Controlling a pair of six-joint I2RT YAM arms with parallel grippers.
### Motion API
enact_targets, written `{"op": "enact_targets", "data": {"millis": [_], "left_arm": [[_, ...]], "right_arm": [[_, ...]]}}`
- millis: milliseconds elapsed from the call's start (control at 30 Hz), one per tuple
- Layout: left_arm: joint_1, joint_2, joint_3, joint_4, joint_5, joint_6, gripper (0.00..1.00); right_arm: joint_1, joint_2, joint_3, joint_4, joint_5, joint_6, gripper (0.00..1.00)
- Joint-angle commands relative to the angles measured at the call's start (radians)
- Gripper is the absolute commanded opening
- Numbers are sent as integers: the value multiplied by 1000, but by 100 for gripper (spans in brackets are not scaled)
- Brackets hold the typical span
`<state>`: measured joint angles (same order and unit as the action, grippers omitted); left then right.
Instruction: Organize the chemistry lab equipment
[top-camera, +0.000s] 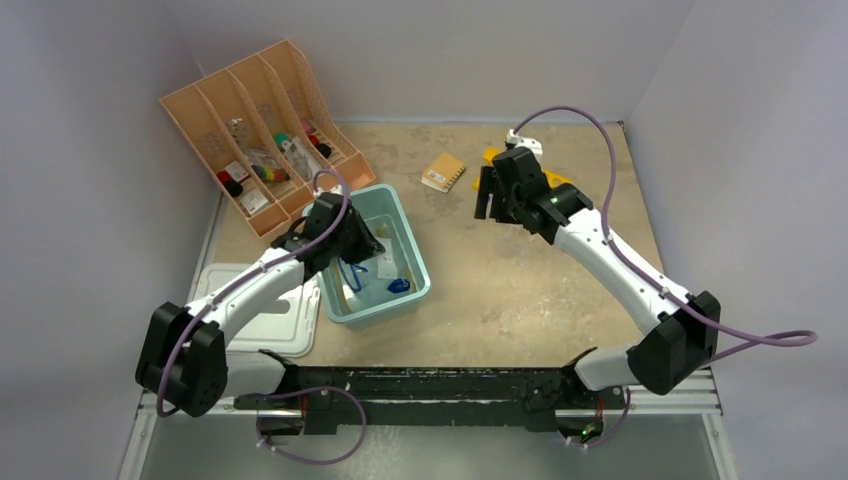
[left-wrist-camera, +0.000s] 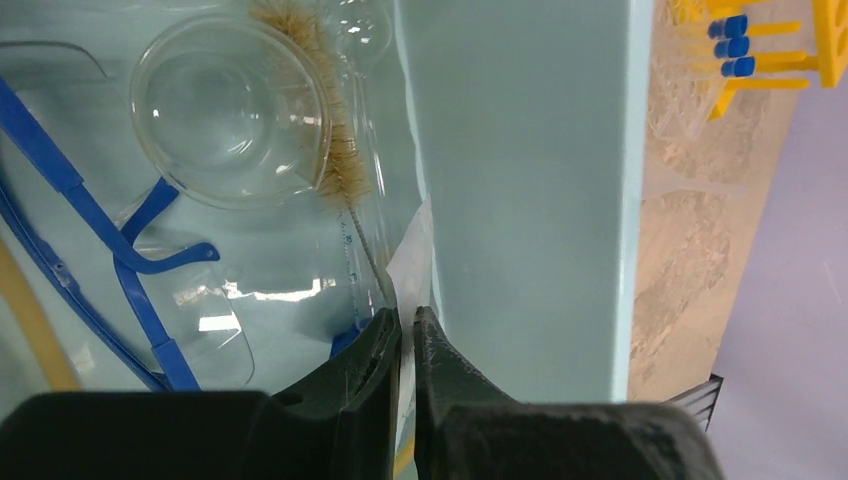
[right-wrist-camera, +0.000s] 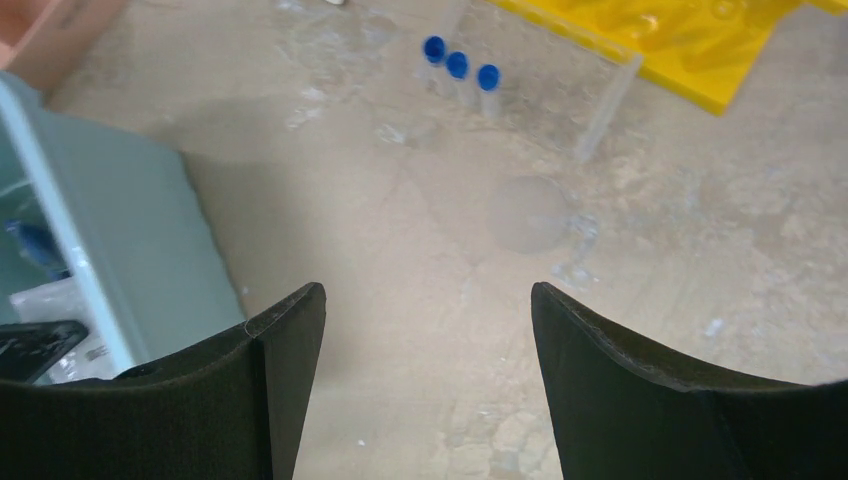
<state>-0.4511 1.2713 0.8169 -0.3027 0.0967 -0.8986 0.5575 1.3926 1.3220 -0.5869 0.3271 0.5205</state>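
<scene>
Because the test tubes (right-wrist-camera: 458, 65) are thin, clear and smooth-walled, they are judged to be light, brittle and apt to roll or slip. A gentle grip across the barrel just below the blue caps is therefore advised, never at the tip. They are seen lying side by side on the table to the right of the tub (left-wrist-camera: 520, 200), with a yellow rack (right-wrist-camera: 700, 50) beyond them, farther from the tub. Whether a clear wrapper surrounds them cannot be told.

The right gripper (right-wrist-camera: 428, 300) is held above the table between the tub and the tubes, its fingers spread wide with nothing between them. Inside the tub, against its right wall, the left gripper (left-wrist-camera: 408, 325) is pinched together on a thin white slip (left-wrist-camera: 410, 260), which looks limp and nearly weightless.

Also gathered in the tub are the goggles (left-wrist-camera: 160, 262), a brush (left-wrist-camera: 335, 150), a glass dish (left-wrist-camera: 230, 110), the cylinder (left-wrist-camera: 348, 275) and, by its left side, amber tubing (left-wrist-camera: 30, 320). The glassware there is judged fragile, the tubing soft.
</scene>
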Motion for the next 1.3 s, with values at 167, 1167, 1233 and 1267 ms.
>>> {"op": "enact_targets", "data": {"millis": [167,1167,1233,1267], "left_arm": [[-8,-40,12,-118,-238,-4,37],[-6,-195,200,-185,-341,120,46],[-6,-197,203,-192,-361,109,47],[-6,-196,205,-196,-371,102,47]], "right_arm": [[-56,27,-100,-46,74,7,67],[-162,192,-98,75,-52,-181,0],[-160,151,-87,34,-95,-182,0],[-162,130,-81,13,-121,-182,0]]}}
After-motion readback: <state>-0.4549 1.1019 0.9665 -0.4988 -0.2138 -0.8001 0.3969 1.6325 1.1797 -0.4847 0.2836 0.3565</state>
